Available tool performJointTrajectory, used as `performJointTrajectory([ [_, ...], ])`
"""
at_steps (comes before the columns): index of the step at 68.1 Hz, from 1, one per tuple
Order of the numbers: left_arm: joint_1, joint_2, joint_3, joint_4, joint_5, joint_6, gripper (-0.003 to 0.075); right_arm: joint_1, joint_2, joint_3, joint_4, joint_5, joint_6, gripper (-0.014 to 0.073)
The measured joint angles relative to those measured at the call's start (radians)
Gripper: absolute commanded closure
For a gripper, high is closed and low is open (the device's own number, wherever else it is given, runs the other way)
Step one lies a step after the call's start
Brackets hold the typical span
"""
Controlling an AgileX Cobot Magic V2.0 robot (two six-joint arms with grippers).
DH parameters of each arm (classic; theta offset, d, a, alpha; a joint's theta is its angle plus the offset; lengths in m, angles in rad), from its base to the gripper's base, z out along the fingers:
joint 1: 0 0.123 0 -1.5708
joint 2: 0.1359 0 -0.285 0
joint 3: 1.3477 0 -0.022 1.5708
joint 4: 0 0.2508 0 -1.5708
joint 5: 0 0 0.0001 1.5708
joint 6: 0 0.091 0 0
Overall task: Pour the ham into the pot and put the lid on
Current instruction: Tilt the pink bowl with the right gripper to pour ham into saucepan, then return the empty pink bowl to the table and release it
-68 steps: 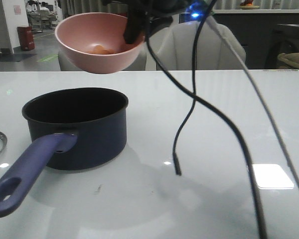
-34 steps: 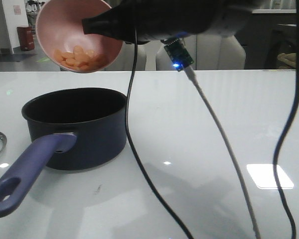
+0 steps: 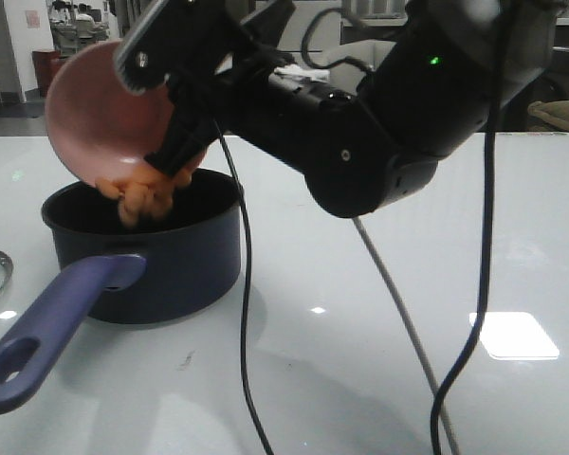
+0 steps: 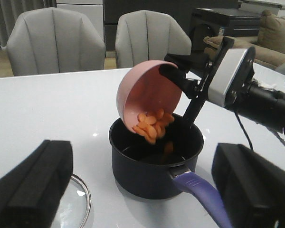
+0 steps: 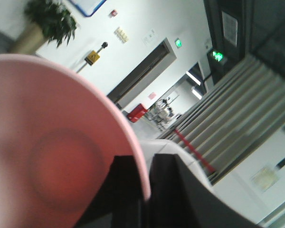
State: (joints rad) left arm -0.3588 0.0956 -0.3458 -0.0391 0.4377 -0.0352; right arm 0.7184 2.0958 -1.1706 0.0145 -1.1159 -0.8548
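Up front, the right fingers clamp the rim of the pink bowl, tipped steeply above the pot on the tabletop; ham spills over the bowl's lip into the pot. From the left wrist, the left fingers stand spread and empty near the pot, the lid lying just beside it. From the right wrist, the bowl's broad pink underside shows.

Small orange-pink ham chunks slide over the lip of a steeply tipped pink bowl, some falling into the dark navy round saucepan directly beneath; its long purple-blue handle points toward seven o'clock in the front view. The clear glass lid with metal rim lies flat at the pot's nine o'clock.
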Motion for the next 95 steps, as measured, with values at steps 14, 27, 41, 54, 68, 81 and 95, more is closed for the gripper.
performJointTrajectory([
  [14, 0.000, 0.000, 0.000, 0.000, 0.000, 0.000, 0.0103, 0.000, 0.031, 0.000, -0.058, 0.000, -0.240, 0.0459],
  [27, 0.000, 0.000, 0.000, 0.000, 0.000, 0.000, 0.0103, 0.000, 0.032, -0.014, -0.054, -0.002, -0.220, 0.0459],
  [41, 0.000, 0.000, 0.000, 0.000, 0.000, 0.000, 0.0103, 0.000, 0.030, -0.050, 0.090, -0.007, 0.255, 0.0459],
  [54, 0.000, 0.000, 0.000, 0.000, 0.000, 0.000, 0.0103, 0.000, -0.019, -0.050, 0.146, 0.063, 0.773, 0.0459],
  [68, 0.000, 0.000, 0.000, 0.000, 0.000, 0.000, 0.0103, -0.008, -0.175, -0.050, 0.149, 0.539, 0.915, 0.0459],
  [81, 0.000, 0.000, 0.000, 0.000, 0.000, 0.000, 0.0103, -0.096, -0.362, -0.050, 0.147, 0.966, 0.915, 0.0459],
  [95, 0.000, 0.000, 0.000, 0.000, 0.000, 0.000, 0.0103, -0.266, -0.465, -0.050, 0.147, 1.290, 0.915, 0.0459],
])
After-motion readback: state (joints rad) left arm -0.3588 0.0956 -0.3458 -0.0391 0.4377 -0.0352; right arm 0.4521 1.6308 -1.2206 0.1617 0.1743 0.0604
